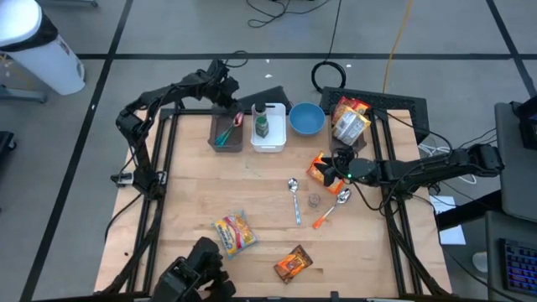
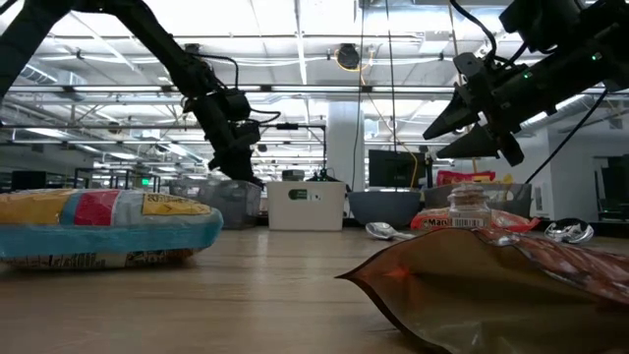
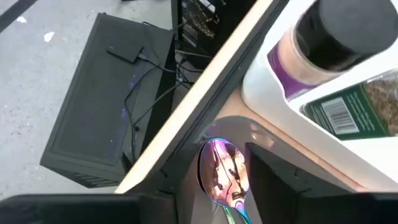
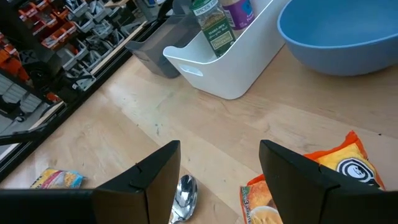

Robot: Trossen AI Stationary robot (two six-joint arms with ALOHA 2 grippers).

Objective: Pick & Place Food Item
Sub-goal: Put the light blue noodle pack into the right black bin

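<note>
One orange snack packet (image 1: 320, 167) lies beside the right gripper (image 1: 339, 174).

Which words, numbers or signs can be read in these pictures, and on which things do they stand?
"Ma": start of a cut-off word on the orange packet, low view.
Spice jar in the white bin: label too blurred to read.
Green-label jar: barcode only, digits unreadable.
Yellow packet: print too blurred.
Orange snack bag: round logo, no readable word.
</note>
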